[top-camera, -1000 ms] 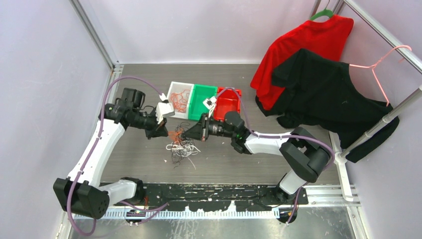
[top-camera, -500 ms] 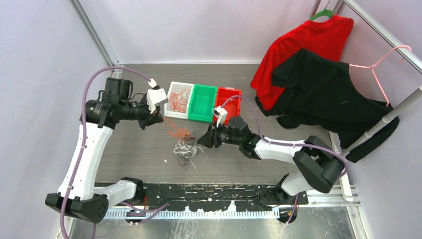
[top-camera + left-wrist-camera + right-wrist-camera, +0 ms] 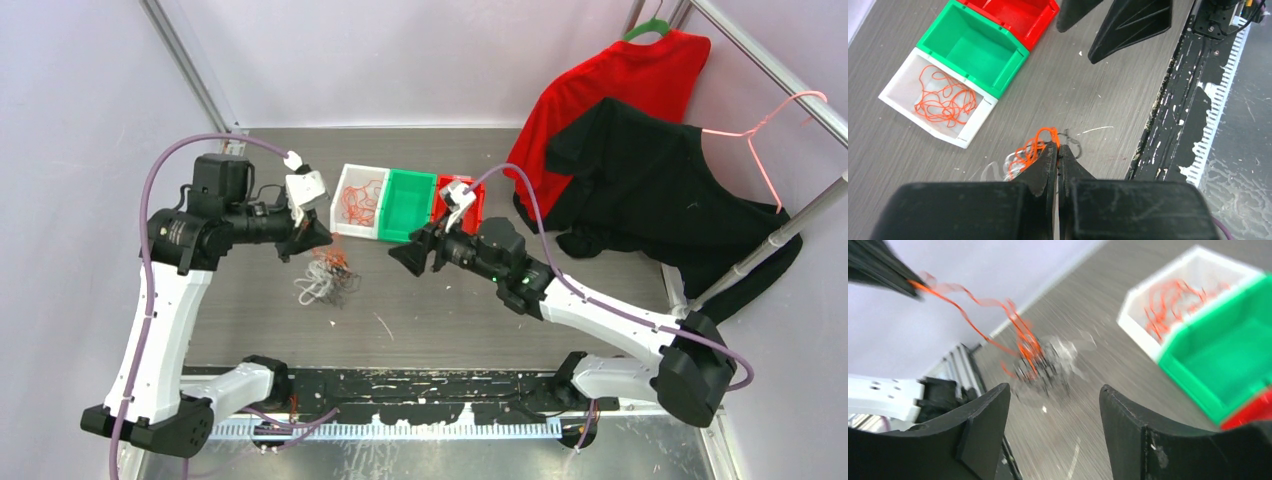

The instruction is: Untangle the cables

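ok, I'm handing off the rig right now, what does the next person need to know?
The left gripper is shut on the clump, pinching its orange end; the rest trails below.
The right gripper is open, empty, off the clump.
Done: orange strands lie in the white bin. The green bin and red bin look empty.
Left: the clump is a mix of orange, white and black. Probably regrasp it with the right gripper and pull apart.

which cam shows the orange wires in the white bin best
Left wrist. It looks straight down into the white bin, and the orange wires inside are sharp and unblocked. Top external shows them small. Right wrist shows them at an angle and motion-blurred.
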`<state>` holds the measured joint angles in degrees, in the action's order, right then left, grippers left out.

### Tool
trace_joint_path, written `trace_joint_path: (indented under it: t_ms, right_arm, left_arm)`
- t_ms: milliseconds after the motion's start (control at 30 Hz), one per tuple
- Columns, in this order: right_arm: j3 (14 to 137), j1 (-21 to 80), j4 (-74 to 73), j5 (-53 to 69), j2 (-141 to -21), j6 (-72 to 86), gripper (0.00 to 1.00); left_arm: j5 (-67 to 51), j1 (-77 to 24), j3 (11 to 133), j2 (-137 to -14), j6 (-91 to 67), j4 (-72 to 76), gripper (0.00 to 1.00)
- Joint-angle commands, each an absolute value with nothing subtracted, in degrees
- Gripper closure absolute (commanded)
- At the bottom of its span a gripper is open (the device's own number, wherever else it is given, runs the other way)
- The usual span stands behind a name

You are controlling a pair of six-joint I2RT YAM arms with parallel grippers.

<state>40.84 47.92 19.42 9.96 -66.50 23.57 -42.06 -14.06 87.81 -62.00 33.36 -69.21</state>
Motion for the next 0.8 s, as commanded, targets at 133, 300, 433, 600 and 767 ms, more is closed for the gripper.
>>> trace_joint_path:
  t_ms: [133,300,433,600,767]
  right_arm:
    - [54.0,52.57,25.29,10.09,-74.9,21.89,0.29]
    - [55.01,52.77,27.21,12.24,-77.69,23.62,0.3]
    - [55.37,54.22,27.25,14.2,-78.26,23.3,0.3]
    - [55.57,55.69,27.25,16.43,-79.22,23.65,0.3]
    - [55.46,56.5,27.42,16.05,-79.67,23.98,0.3]
  left_arm:
    - [-44.51,-17.23,89.77,-59.91,32.36,-68.84,1.0]
    - [-46.29,-19.11,89.29,-57.89,35.86,-69.12,1.0]
    - [-46.58,-20.42,88.43,-56.82,34.78,-66.62,1.0]
    - [-45.99,-21.15,89.23,-57.5,34.21,-66.34,1.0]
    - [-44.95,-21.91,89.97,-57.76,34.17,-66.25,1.0]
